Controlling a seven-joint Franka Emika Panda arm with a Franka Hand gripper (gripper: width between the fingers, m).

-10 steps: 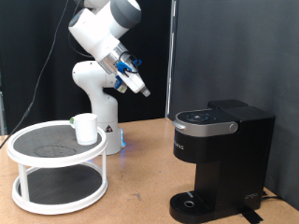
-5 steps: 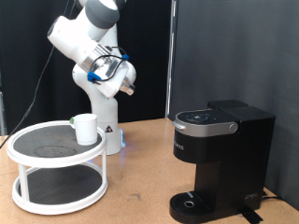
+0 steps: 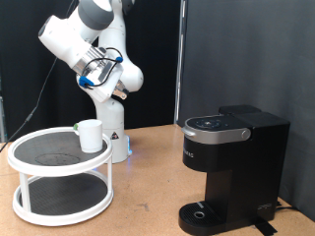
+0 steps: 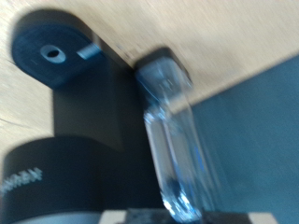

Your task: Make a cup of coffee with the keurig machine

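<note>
Exterior view, gripper: we see the gripper [image 3: 118, 91] raised high at the exterior view's upper left, above the stand and well apart from both task things; it is turned so that we cannot tell here whether its fingers are apart or together, and nothing shows between them.
Wrist view, gripper: we find the fingertips shut together at the bottom edge, and a blurred look at the machine.
Cup: we place the cup [image 3: 90, 136] upright on the top tier of the white two-tier stand [image 3: 20, 159], at the exterior view's left, untouched.
Cup contents: we cannot see into it from this angle.
Keurig machine: we see the keurig machine [image 3: 234, 167] at the exterior view's right, lid down, its round drip tray [image 3: 203, 214] bare of any mug.
Wrist view, machine: we make out the black body [image 4: 84, 112] and what looks like its clear water tank [image 4: 173, 140]; we cannot judge whether it holds water.
Step in hand: we judge the arm to be moving towards the mug on the stand, with no part of the brewing done so far.
What a pick-up calls for: we judge a descent over the mug with the fingers astride its wall or handle, kept clear of the stand's rim.
</note>
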